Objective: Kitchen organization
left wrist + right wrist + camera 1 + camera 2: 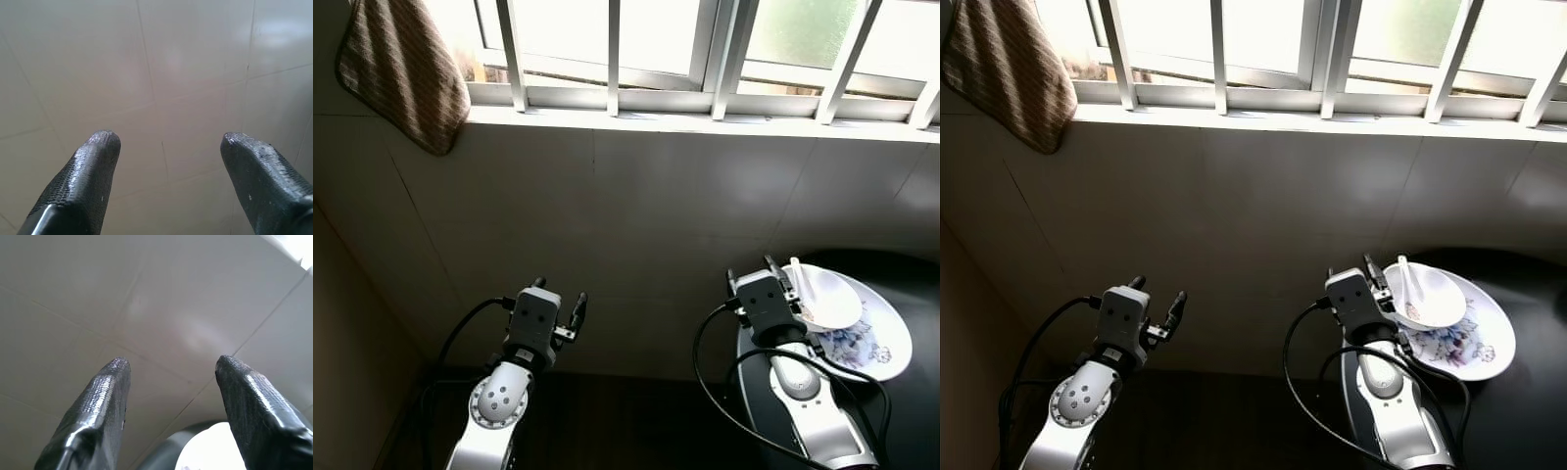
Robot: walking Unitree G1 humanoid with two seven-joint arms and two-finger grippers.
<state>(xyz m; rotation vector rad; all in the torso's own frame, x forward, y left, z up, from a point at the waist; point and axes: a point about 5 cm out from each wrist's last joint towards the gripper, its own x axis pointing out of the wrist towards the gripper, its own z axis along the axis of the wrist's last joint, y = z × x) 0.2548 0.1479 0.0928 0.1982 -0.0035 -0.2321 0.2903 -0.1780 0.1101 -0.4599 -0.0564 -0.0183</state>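
A white bowl point(829, 297) with a white spoon point(800, 277) in it sits on a flower-patterned plate point(886, 345), just beside and slightly ahead of the right gripper point(752, 271), whose fingers stand wide apart and empty. The stack looks ceramic: stiff, glazed, slippery and breakable, so the plate's rim seems the safest hold. The plate rests on a dark counter point(920, 421). The left gripper point(558, 297) hangs well away from the crockery, likewise spread and empty. A tiled wall point(636, 215) stands close ahead of both, leaving little room forward; a brown cloth point(401, 69) hangs above the left gripper.
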